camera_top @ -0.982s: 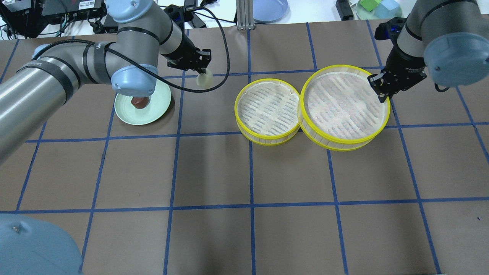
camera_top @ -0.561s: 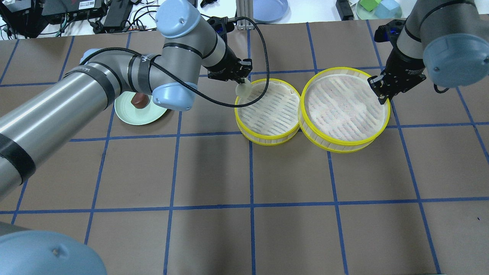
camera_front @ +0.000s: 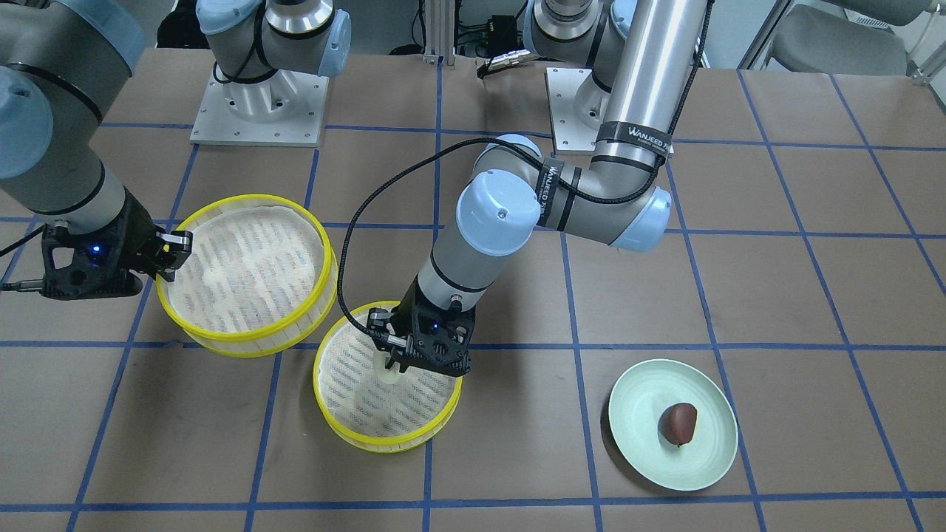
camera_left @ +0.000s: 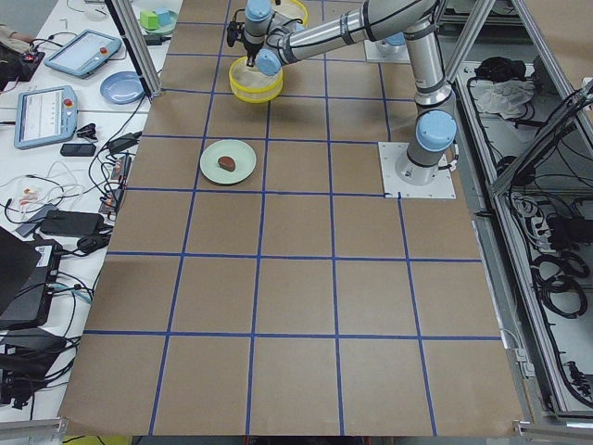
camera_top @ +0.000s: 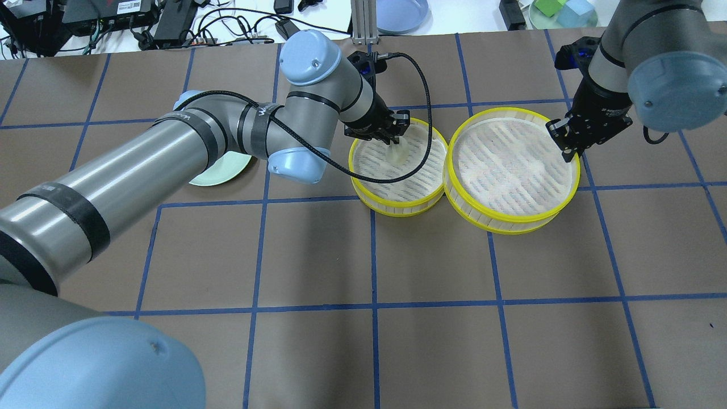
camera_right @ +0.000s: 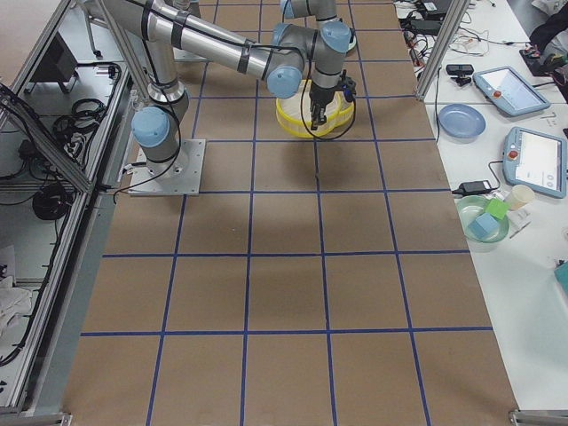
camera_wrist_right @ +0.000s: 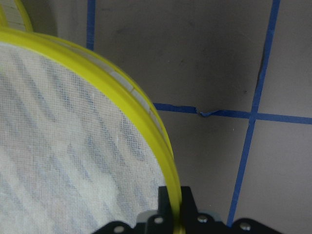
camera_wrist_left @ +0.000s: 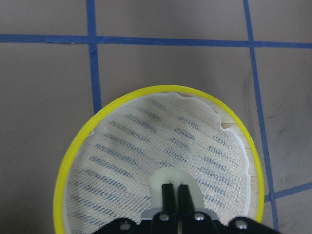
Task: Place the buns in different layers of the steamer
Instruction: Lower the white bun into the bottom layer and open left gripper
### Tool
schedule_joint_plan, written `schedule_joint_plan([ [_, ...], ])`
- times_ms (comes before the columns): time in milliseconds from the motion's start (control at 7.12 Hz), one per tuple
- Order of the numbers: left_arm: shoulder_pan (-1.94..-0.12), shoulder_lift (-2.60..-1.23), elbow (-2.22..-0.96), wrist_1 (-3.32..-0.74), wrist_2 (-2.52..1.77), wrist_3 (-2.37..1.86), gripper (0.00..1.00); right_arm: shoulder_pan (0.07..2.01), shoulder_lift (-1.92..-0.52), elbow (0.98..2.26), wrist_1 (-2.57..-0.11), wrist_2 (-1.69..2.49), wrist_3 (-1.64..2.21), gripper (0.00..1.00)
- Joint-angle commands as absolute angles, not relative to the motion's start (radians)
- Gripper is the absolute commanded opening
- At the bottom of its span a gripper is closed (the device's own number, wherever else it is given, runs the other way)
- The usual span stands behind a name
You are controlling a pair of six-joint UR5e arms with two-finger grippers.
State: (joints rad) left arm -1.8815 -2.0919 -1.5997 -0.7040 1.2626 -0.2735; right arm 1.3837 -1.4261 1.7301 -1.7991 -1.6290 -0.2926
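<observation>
Cream-white bun point(camera_wrist_left: 158, 179) half hidden by left end effector point(camera_wrist_left: 174, 189), tray point(camera_wrist_left: 73, 151) cropped

You are looking at a brown table point(camera_top: 431, 255) that is carrying a grid of blue tape lines point(camera_top: 373, 255). In the exterior right view a white bench point(camera_right: 541, 266) is running along three o'clock, holding a tablet point(camera_right: 539, 160) and a blue plate point(camera_right: 461, 120). In the front-facing view a grey chair point(camera_front: 835, 37) is sitting at one o'clock.
</observation>
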Motion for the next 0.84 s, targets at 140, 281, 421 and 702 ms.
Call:
schedule_joint_plan([
  [140,-1.885,-2.088,-1.594,-0.704,1.265,-0.328,1.0,1.385,-1.428,1.736,-1.796,-1.628,-0.293,0.0],
  [281,-1.879,-2.066,-1.586,-0.734,1.307,-0.304,1.0,1.385,-1.427,1.736,-1.792,-1.631,-0.293,0.0],
  [421,-1.864,-2.053,-1.58,-0.768,1.424,-0.232,1.0,1.39,-1.424,1.752,-1.79,-1.635,-0.285,0.0],
  [702,-1.74,-2.004,-1.578,-0.885,1.468,-0.055,1.0,1.472,-1.338,1.706,-1.812,-1.57,-0.168,0.0],
])
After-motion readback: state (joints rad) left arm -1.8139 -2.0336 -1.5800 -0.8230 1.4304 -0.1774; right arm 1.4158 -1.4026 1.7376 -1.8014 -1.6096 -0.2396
